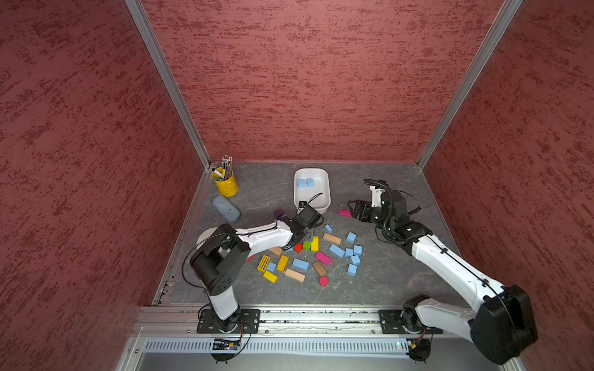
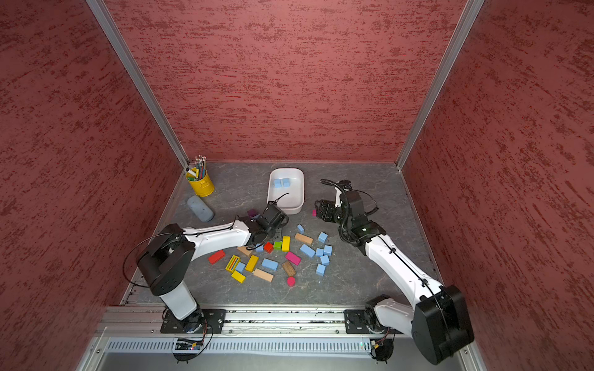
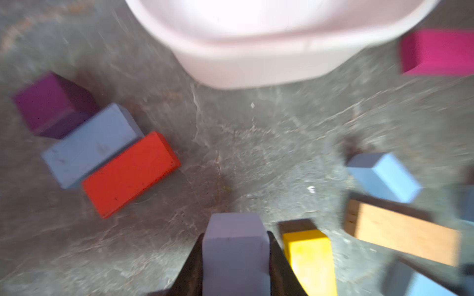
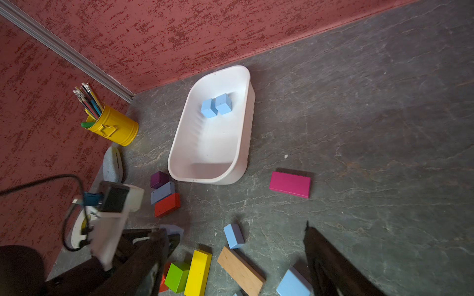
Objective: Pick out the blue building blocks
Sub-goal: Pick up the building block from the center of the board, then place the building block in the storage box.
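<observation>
In a top view, two blue cubes (image 1: 305, 182) lay in the white tub (image 1: 296, 192). Loose blue blocks (image 1: 337, 250) were scattered on the table (image 1: 385, 282).

Left wrist view: the left gripper (image 3: 236, 256) was clamped on a blue-grey block (image 3: 234, 230).

Right wrist view: the right gripper (image 4: 236, 228) stood spread and empty.

Both top views looked steeply down from high above the front rail (image 1: 321, 313), with the whole table (image 1: 385, 282) in the lower middle of the frame. The left wrist camera sat low and close, facing the white tub (image 3: 256, 64). The right wrist camera hung higher and farther back, sharing that tub and the blocks (image 4: 233, 235) before it.
</observation>
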Controlling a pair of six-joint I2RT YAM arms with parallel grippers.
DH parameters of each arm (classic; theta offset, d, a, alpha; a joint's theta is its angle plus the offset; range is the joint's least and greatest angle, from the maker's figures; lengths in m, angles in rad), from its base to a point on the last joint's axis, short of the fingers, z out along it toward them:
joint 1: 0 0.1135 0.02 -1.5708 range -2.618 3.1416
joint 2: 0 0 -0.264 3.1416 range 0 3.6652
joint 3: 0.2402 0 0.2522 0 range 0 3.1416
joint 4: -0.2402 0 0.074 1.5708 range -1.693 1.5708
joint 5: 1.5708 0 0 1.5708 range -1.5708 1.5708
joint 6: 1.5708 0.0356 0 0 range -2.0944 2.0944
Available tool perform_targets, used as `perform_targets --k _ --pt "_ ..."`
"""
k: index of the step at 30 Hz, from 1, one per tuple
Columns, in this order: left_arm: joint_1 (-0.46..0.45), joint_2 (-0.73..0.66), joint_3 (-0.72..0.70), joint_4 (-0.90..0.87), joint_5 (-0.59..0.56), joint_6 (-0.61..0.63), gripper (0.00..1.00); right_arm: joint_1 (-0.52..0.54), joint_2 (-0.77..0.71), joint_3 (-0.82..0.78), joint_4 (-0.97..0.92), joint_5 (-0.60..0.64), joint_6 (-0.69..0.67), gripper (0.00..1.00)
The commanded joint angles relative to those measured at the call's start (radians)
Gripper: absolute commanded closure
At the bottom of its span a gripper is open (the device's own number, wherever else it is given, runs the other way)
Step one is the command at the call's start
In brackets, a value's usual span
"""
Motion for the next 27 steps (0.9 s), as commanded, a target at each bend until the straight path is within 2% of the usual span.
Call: perform_targets --k 1,6,11,21,27 --pt "-0.001 -0.102 0.024 -0.011 -0.042 0.024 0.89 0.003 -0.025 -0.008 0.039 0.01 0.012 0.16" --pt "0.011 -0.171 0.086 -0.033 -0.041 0.062 0.89 0.003 -0.053 -0.019 0.05 0.009 0.01 0.16" --pt "0.041 -0.153 0.169 -0.03 -0.004 0.1 0.89 0.003 -0.089 -0.035 0.053 0.005 0.006 0.15" --pt "0.1 0.045 0.339 -0.018 0.082 0.13 0.89 0.003 -0.151 -0.064 0.029 0.022 0.005 0.14" --pt "0.128 0.201 0.488 -0.022 0.12 0.134 0.89 0.003 -0.177 -0.076 0.016 0.028 0.008 0.14"
